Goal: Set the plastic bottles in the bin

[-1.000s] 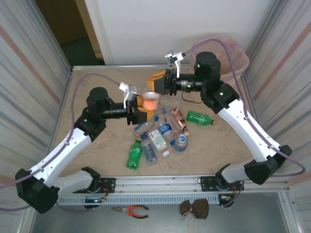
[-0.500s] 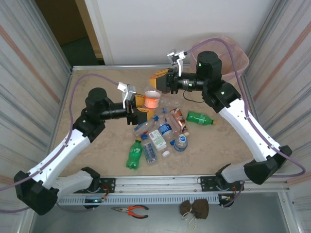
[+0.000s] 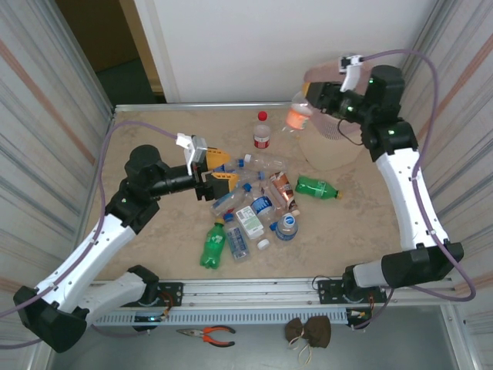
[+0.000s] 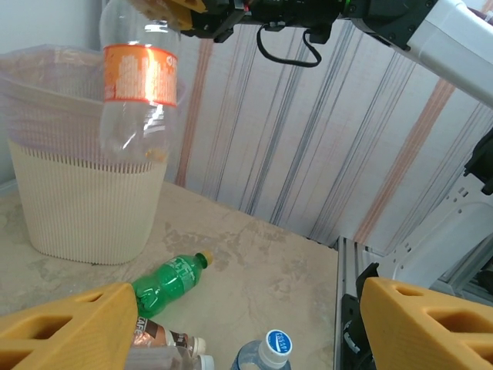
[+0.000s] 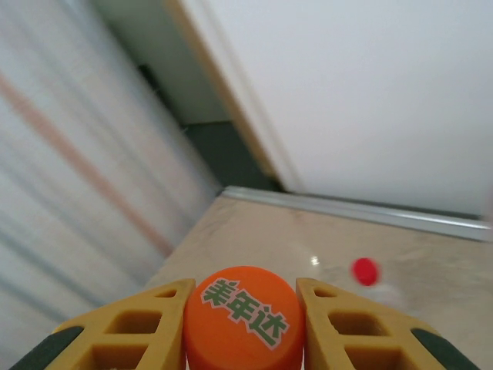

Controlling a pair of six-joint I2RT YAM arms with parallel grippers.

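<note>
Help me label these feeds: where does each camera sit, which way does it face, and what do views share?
Top: above, behind the bases, looking down on the table; both arms show.
Left wrist: on the open left pincer, facing the bin; its fingers show.
Right wrist: on the right pincer, facing the far-left corner; its fingers clamp an orange cap.
Shared: top and left wrist both see the orange-label bottle.
</note>
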